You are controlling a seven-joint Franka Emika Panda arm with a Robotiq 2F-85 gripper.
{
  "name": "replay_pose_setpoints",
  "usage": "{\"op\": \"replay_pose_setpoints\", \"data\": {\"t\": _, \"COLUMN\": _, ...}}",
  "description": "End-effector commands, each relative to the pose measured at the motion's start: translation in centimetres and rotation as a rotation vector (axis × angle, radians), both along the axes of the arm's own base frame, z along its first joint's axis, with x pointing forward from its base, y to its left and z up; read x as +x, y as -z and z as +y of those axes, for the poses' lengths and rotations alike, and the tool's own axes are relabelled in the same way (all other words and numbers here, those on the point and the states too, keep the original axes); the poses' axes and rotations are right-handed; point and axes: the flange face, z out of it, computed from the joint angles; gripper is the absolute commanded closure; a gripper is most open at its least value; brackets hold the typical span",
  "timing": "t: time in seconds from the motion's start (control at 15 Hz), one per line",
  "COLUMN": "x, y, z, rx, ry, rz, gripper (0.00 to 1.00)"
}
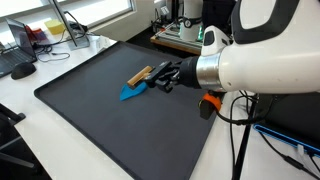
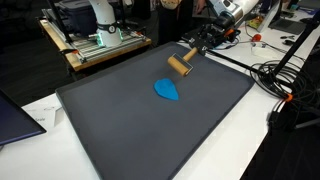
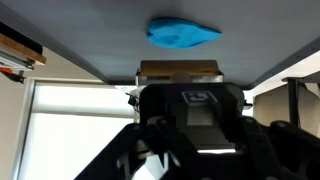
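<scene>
My gripper (image 2: 193, 53) is shut on a wooden tool (image 2: 180, 65) with a light brown block end, held over the dark mat (image 2: 150, 130). Whether the tool touches the mat I cannot tell. A blue teardrop-shaped piece (image 2: 168, 90) lies flat on the mat just in front of the tool. In an exterior view the gripper (image 1: 160, 76) reaches in from the right, with the wooden tool (image 1: 140, 75) next to the blue piece (image 1: 130, 92). The wrist view stands upside down: the gripper (image 3: 185, 95) is dark, with the wooden block (image 3: 180, 70) and the blue piece (image 3: 183, 32) beyond it.
The mat (image 1: 100, 120) covers most of a white table. A machine on a wooden cart (image 2: 100, 40) stands behind it. Cables (image 2: 290, 90) trail off one side and a laptop corner (image 2: 15, 115) shows at another. A mouse (image 1: 22, 70) lies on a desk nearby.
</scene>
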Motion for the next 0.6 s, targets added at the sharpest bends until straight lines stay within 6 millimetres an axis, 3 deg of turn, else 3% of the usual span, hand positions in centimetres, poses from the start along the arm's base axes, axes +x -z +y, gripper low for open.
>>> {"op": "replay_pose_setpoints", "data": {"t": 0.0, "x": 0.5, "y": 0.5, "z": 0.8, "rx": -0.07, "ry": 0.004, "rz": -0.018, "gripper": 0.77}}
{"op": "replay_pose_setpoints", "data": {"t": 0.27, "x": 0.7, "y": 1.8, "z": 0.9, "rx": -0.094, "ry": 0.013, "rz": -0.021, "gripper": 0.77}}
{"op": "replay_pose_setpoints", "data": {"t": 0.53, "x": 1.0, "y": 0.8, "z": 0.2, "rx": -0.055, "ry": 0.017, "rz": 0.027, "gripper": 0.77}}
